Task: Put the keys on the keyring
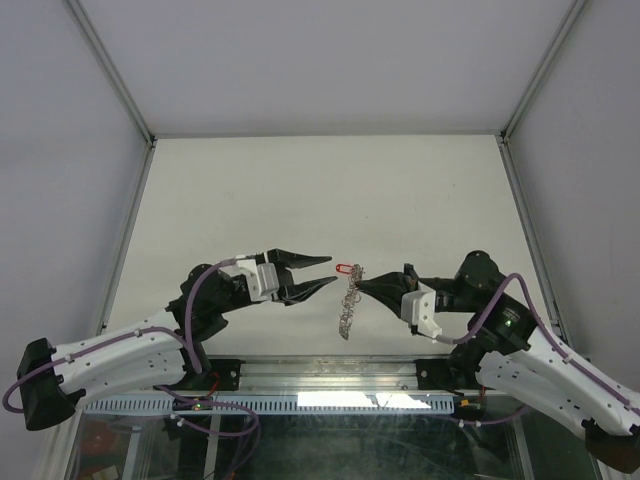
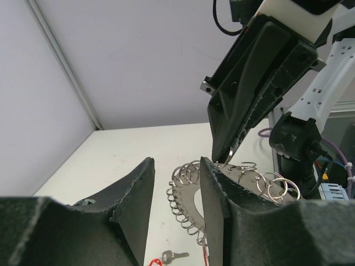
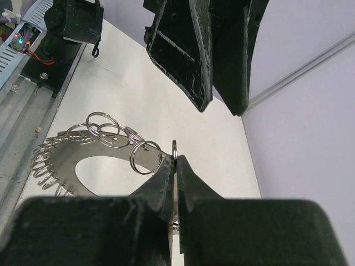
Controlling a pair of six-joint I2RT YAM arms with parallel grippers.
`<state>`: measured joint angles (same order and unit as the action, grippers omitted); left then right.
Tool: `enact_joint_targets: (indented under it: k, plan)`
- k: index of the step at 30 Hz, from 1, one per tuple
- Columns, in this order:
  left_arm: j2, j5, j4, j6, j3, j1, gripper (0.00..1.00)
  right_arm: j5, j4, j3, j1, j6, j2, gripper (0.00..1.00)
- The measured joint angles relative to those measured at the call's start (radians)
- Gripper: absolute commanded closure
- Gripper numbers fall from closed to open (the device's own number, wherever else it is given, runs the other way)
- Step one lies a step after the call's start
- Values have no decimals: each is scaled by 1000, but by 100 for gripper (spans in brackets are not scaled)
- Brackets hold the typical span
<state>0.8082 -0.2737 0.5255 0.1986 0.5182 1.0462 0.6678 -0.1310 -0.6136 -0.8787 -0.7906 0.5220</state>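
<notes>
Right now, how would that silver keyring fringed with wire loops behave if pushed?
The flat silver metal keyring is probably stiff, though its loose loops likely flop. Pinched at one edge by the right fingers, it may pivot.

Top cam looks down from behind; wrist cams close-up, facing each other, both share keyring (image 3: 61,160).
</notes>
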Motion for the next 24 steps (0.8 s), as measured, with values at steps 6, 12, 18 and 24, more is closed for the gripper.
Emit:
enact_joint_targets:
  k: [6,12,18,24]
  plan:
    - [-63,-43,22,22,-27,0,64,27,50,-5,0,-12,3,100]
    - [-58,-79,57,58,-34,0,63,53,179,-4,0,47,13,100]
    - [-30,-102,90,86,-34,0,67,68,362,37,0,159,26,100]
    - [-27,-110,122,93,-34,0,70,80,457,63,0,234,51,100]
